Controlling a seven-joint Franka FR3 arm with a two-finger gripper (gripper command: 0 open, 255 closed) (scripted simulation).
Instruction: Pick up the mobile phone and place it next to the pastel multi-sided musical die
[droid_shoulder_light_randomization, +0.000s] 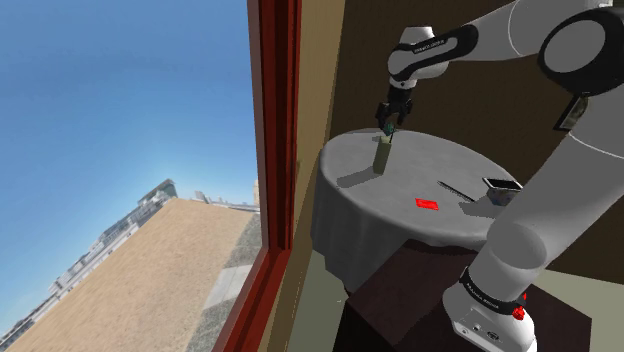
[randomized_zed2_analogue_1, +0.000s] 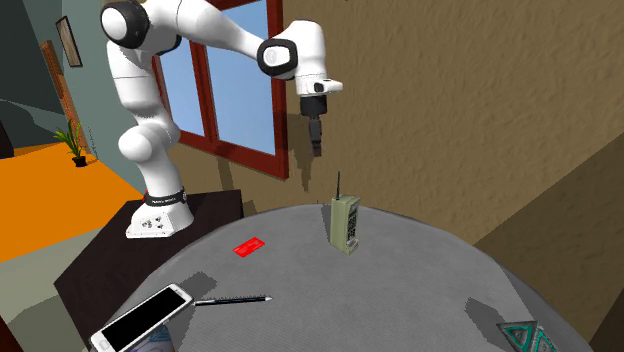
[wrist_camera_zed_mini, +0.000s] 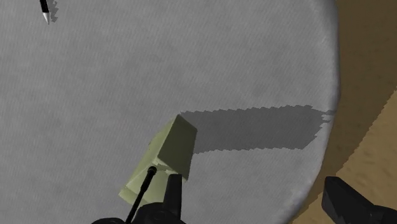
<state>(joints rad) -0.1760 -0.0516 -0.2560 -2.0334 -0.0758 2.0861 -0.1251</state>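
The mobile phone stands upright on the tabletop, toward its far side in the second exterior view. The gripper hangs above it, apart. To the phone's left lies a card. Nearer the camera a pen lies just beside a smartphone at the near left edge. The die sits at the near right edge, well apart.

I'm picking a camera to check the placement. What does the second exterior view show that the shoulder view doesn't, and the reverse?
The second exterior view adds the teal multi-sided die near the table's edge and a potted plant. The shoulder view adds rooftops under blue sky outside the window. Both share the open pincer hovering over the upright olive phone, the red card, the pen and the smartphone on the grey round table.
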